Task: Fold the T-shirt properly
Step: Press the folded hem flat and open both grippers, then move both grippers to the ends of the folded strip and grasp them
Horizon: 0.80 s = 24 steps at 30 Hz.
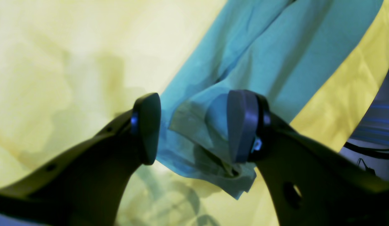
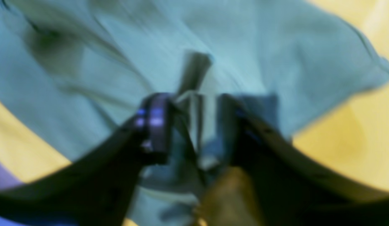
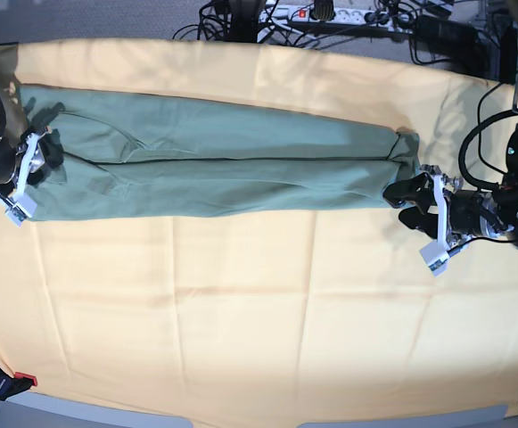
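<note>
The sage-green T-shirt (image 3: 223, 165) lies folded into a long narrow band across the far half of the table. My left gripper (image 3: 407, 201) is at its right end. In the left wrist view the gripper (image 1: 194, 128) is open, with the shirt's (image 1: 276, 47) folded hem lying loose between the fingers (image 1: 241, 125). My right gripper (image 3: 49, 153) is at the shirt's left end. The right wrist view is blurred, but there the gripper (image 2: 193, 125) is opening around a bunched fold of the shirt (image 2: 244, 40).
A large pale yellow-orange cloth (image 3: 241, 312) covers the table under the shirt, and also shows in both wrist views (image 1: 56, 62) (image 2: 338, 141). Cables and a power strip (image 3: 330, 13) lie beyond the far edge. A clamp (image 3: 0, 382) sits at the front left corner.
</note>
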Each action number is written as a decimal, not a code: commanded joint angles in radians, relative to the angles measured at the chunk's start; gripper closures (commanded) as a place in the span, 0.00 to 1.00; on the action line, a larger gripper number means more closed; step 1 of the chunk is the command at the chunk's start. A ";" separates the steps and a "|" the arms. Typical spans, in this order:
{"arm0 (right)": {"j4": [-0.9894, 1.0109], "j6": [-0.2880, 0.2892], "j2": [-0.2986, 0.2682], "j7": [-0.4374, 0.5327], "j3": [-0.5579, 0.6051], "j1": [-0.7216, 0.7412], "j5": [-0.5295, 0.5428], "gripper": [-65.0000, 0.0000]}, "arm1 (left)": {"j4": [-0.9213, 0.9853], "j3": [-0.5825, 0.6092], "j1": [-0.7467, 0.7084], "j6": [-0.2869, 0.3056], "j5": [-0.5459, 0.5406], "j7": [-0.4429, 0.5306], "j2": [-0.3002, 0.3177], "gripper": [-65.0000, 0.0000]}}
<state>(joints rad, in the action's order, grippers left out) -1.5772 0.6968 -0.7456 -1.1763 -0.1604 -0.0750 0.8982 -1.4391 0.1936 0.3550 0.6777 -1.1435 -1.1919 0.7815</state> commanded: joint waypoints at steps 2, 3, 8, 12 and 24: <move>-0.016 0.001 -0.053 0.011 -0.010 0.018 -0.013 0.51 | -0.012 -0.038 0.031 0.000 -0.016 0.026 0.019 0.46; -0.016 0.001 -0.065 0.012 -0.011 0.018 -0.013 0.51 | -0.012 -0.054 0.034 -0.003 -0.016 0.026 0.019 0.46; -0.029 0.001 -0.105 0.012 -0.036 0.019 0.093 0.51 | -0.012 -0.208 0.035 -0.066 -0.011 0.024 0.019 0.46; -0.031 0.001 -0.100 0.012 -0.111 0.019 0.269 0.53 | -0.012 -0.341 0.035 -0.093 -0.010 0.002 0.019 0.46; -0.030 0.001 0.187 0.069 -0.251 -0.050 0.280 1.00 | -0.012 -0.720 -0.197 -0.125 0.002 0.007 -0.037 0.46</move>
<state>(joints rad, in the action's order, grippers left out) -1.5932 0.6987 -0.5266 -1.1362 -0.4004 -0.1440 1.1412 -1.4376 -0.5179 0.1379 0.5533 -1.1179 -1.2037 0.7170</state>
